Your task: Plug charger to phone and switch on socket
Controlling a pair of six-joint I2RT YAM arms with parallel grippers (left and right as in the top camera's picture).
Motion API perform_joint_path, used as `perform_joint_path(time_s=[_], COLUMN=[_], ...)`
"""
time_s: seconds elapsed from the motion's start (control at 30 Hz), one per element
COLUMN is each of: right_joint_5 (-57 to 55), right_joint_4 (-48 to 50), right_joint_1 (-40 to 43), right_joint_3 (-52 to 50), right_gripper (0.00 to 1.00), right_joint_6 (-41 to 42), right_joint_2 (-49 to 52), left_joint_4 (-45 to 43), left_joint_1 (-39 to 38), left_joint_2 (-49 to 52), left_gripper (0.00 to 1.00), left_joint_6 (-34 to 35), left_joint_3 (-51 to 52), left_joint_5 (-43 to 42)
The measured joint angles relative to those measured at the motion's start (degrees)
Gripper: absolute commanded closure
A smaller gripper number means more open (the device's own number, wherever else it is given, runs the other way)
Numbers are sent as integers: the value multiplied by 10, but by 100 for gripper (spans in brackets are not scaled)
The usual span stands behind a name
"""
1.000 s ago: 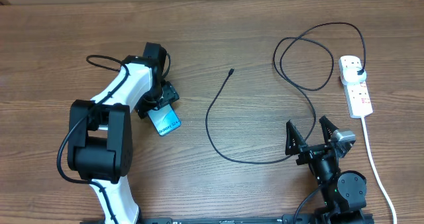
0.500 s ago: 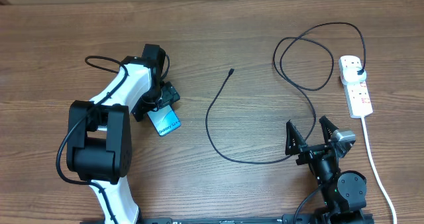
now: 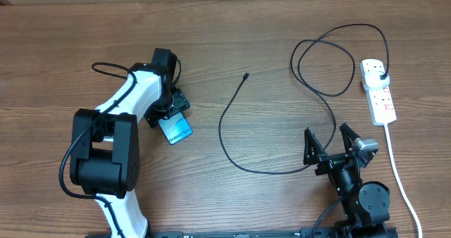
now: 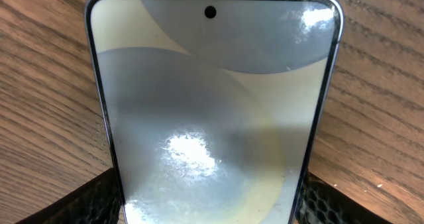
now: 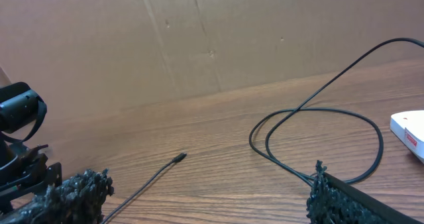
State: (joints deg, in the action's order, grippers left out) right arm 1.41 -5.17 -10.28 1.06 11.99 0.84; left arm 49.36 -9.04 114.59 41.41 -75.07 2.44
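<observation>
- Vs 1 s ago: barely any change. The white-and-black left arm (image 3: 123, 101) sits a hair differently. The slim black-edged smartphone w/ lit blue-white screen (image 3: 175, 128) is in the same spot. Right arm, cable and strip haven't moved.
- Left arm reaches fwd over the brown wood-grain desk (image 3: 246, 34), wrist bent down. The left pincer (image 3: 171, 113) is closed onto the phone's long edges.
- Phone is left of centre on the desk, skewed, and well apart from the cable tip.
- Right pincer (image 3: 326, 130) is raised over the front right of the desk, jaws spread wide, holding nothing.
- The long thin black charger cable (image 3: 220, 125) loops across the desk. Its small connector tip (image 3: 245, 76) lies free mid-desk, and its black plug (image 3: 380, 74) sits in the white elongated power strip w/ red switches (image 3: 378, 91) at far right.
- The thick white cord (image 3: 398, 174) runs from the strip toward the front edge.
- Left wrist view only: the phone (image 4: 212, 118) fills the frame, w/ a punch-hole cam at top. Dark textured pads (image 4: 99, 201) sit against both long edges.
- Right wrist view only: a brown cardboard wall (image 5: 199, 38) behind the desk, the tip (image 5: 179, 158) seen low down, a strip corner (image 5: 411, 128), and the fingertips (image 5: 73, 191) far apart.
</observation>
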Motion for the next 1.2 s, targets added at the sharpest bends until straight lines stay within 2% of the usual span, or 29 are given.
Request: perform_joint_path(time_s=[0.4, 0.83, 1.2], right_joint_5=[0, 0, 0], right_joint_4=[0, 0, 0], right_joint_1=[0, 0, 0], right_joint_3=[0, 0, 0], right_gripper=[0, 0, 0], right_joint_6=[0, 0, 0], right_joint_2=[0, 0, 0], left_joint_4=[-3, 24, 62], left_joint_1=[0, 1, 1], left_joint_2=[0, 9, 19], left_gripper=[30, 31, 32], left_joint_6=[0, -14, -15], left_joint_3=[0, -20, -91], left_joint_5=[-1, -22, -104])
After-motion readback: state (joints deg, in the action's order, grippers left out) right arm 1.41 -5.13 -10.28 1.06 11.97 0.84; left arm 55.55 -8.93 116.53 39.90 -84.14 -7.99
